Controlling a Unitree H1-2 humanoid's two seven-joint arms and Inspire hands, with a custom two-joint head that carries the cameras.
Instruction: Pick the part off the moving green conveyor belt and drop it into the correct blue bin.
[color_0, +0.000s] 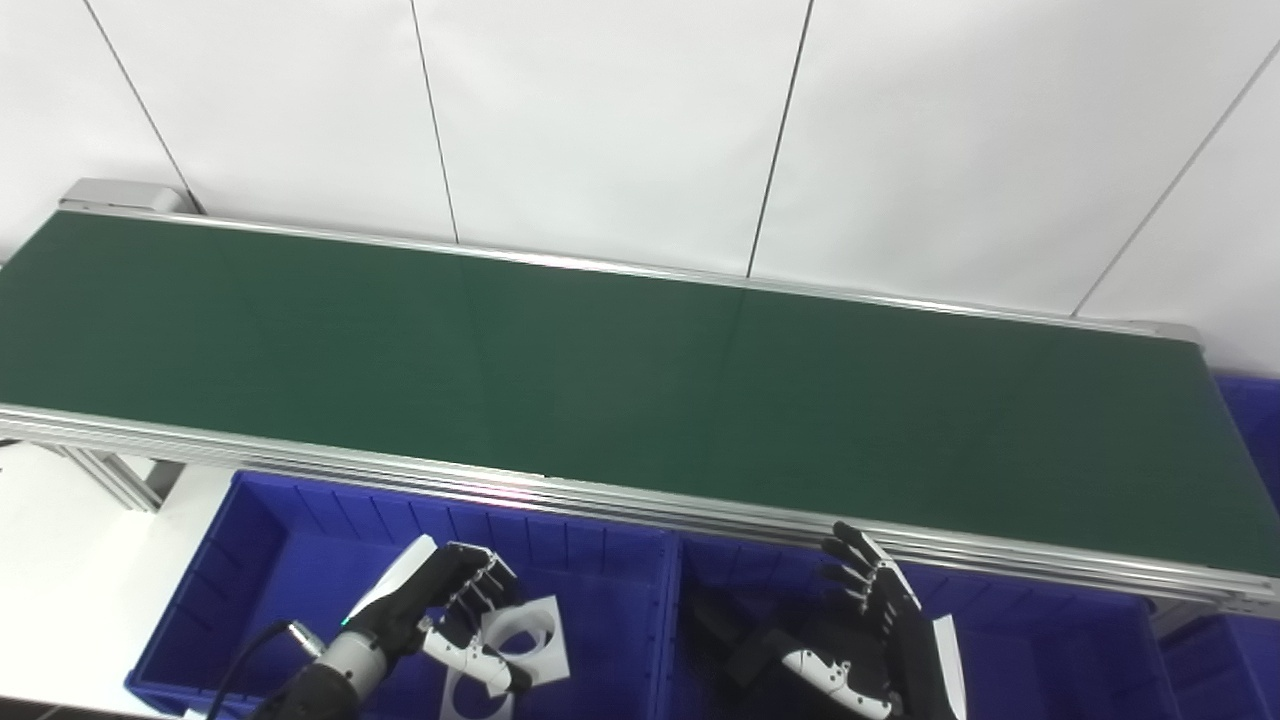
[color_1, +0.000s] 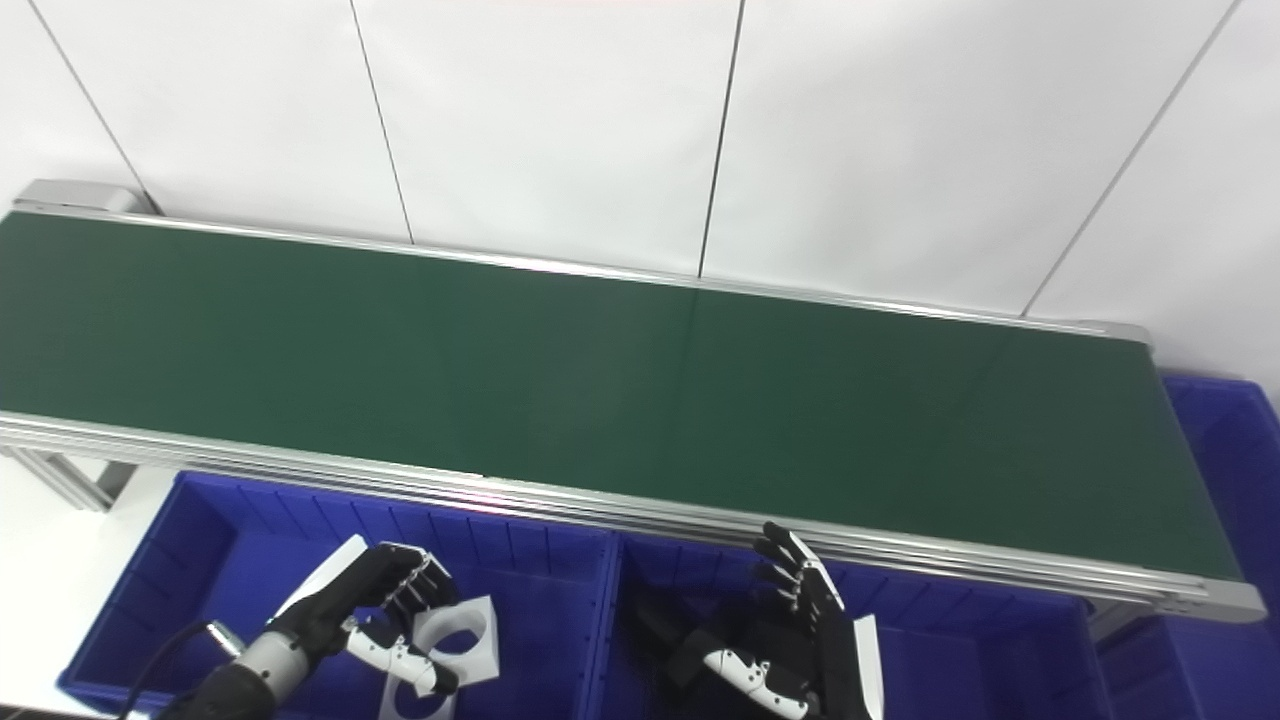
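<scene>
The green belt (color_0: 640, 380) carries no part. A white part (color_0: 525, 632) is over the seven-o'clock blue bin (color_0: 215, 580), still held by the left hand (color_0: 450, 610), whose fingers are curled. The right hand (color_0: 880, 630), fingers spread, waits; a late reach could miss the next arrival.

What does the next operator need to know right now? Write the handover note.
Left hand: over the left blue bin, fingers curled by a white part with a round hole; it still holds the part.
Right hand: open, holding nothing, over the right blue bin.
Green conveyor belt: no part on it in view.
Bins: a second white part lies in the left bin; black parts lie in the right bin.
Left: confirm the white part is released, then wait for the next part.
</scene>
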